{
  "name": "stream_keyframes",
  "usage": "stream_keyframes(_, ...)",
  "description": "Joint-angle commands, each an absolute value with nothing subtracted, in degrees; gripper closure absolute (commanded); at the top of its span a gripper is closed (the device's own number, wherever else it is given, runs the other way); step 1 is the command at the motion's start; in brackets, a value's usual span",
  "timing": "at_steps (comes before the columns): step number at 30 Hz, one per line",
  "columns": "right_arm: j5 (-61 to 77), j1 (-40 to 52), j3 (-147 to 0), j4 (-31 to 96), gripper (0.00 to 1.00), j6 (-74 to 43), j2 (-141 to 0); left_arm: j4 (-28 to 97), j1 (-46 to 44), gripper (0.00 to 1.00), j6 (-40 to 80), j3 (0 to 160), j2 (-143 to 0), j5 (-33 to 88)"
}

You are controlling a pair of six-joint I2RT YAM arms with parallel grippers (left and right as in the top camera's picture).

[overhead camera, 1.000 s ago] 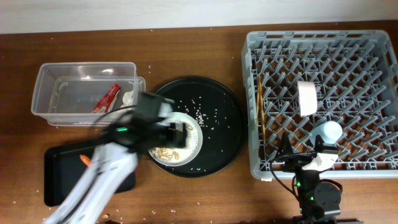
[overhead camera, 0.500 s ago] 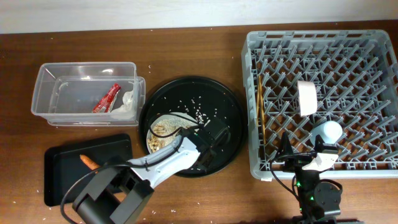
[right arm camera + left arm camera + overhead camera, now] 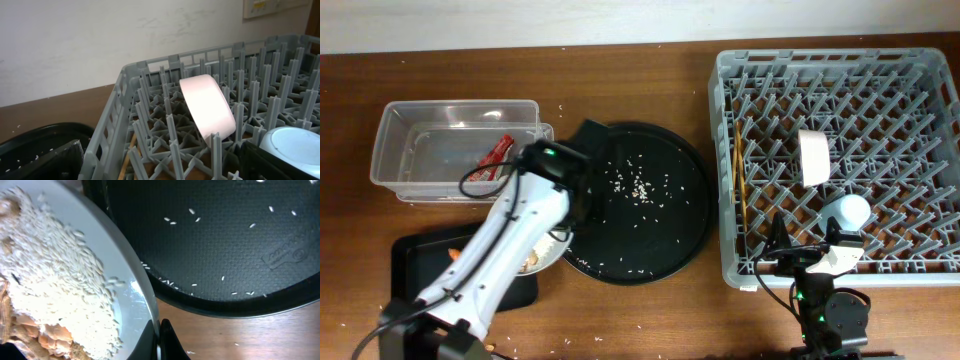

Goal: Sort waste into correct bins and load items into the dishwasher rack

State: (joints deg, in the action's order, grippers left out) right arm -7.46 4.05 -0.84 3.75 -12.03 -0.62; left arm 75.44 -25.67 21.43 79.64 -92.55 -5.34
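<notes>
Between the round black tray [image 3: 665, 245] and the shallow black tray [image 3: 415, 290], the left gripper [image 3: 156, 335] clamps the pale grey bowl [image 3: 134, 297] by its rim, pinched between both fingers. Tipping it slowly, low over the shallow tray, should slide the food scraps [image 3: 35, 332] out without scattering rice [image 3: 60, 270]

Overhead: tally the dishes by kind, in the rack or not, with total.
Bowls: 2 (small white bowl in the dishwasher rack; pale grey bowl pinched by its rim in the left gripper, outside the rack)
Cups: 1 (light-blue cup, in the rack)
Chopstick sets: 1 (wooden chopsticks, in the rack)
Total: 4
</notes>
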Motion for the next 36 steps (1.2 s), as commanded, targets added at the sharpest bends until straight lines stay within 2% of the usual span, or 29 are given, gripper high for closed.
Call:
stream_keyframes(1,-7.5,3.7,-0.3,3.8,0.02,-12.4,-0.3,75.4,-19.0,1.0,18.2,76.1,-90.6,-0.4)
stream_keyframes(8,-7.5,3.7,-0.3,3.8,0.02,-12.4,-0.3,71.8,1.8,1.0,-3.6,72.0,-81.0,23.8)
stream_keyframes(9,-7.5,3.7,-0.3,3.8,0.02,-12.4,-0.3,71.6,8.7,1.0,-8.4,70.8,-78.6,29.8)
stream_keyframes(13,-7.5,3.7,-0.3,3.8,0.02,-12.4,-0.3,71.5,26.0,1.0,-21.2,63.3,-77.2,48.4)
stream_keyframes(17,-7.5,3.7,-0.3,3.8,0.02,-12.4,-0.3,80.5,40.9,1.0,-36.7,62.9,-75.4,61.4)
stream_keyframes(22,-7.5,3.7,-0.3,3.8,0.02,-12.4,-0.3,94.9,54.0,1.0,-56.2,62.9,-74.4,71.0)
stream_keyframes(25,-7.5,3.7,-0.3,3.8,0.02,-12.4,-0.3,96.7,58.8,1.0,-58.6,62.8,-72.6,71.8)
stream_keyframes(28,-7.5,3.7,-0.3,3.8,0.02,-12.4,-0.3,96.7,57.6,1.0,-58.6,62.8,-70.8,72.9)
stream_keyframes(30,-7.5,3.7,-0.3,3.8,0.02,-12.4,-0.3,91.2,50.5,1.0,-53.8,62.8,-70.8,77.9)
stream_keyframes(31,-7.5,3.7,-0.3,3.8,0.02,-12.4,-0.3,78.2,43.0,1.0,-40.3,62.8,-70.8,78.1)
stream_keyframes(32,-7.5,3.7,-0.3,3.8,0.02,-12.4,-0.3,70.2,38.0,1.0,-32.1,62.8,-70.8,77.5)
stream_keyframes(33,-7.5,3.7,-0.3,3.8,0.02,-12.4,-0.3,54.7,27.7,1.0,-15.7,62.8,-70.8,75.1)
stream_keyframes(35,-7.5,3.7,-0.3,3.8,0.02,-12.4,-0.3,26.3,7.0,1.0,10.9,62.8,-71.0,62.1)
stream_keyframes(36,-7.5,3.7,-0.3,3.8,0.01,-12.4,-0.3,17.3,-1.7,1.0,18.1,62.8,-71.7,55.3)
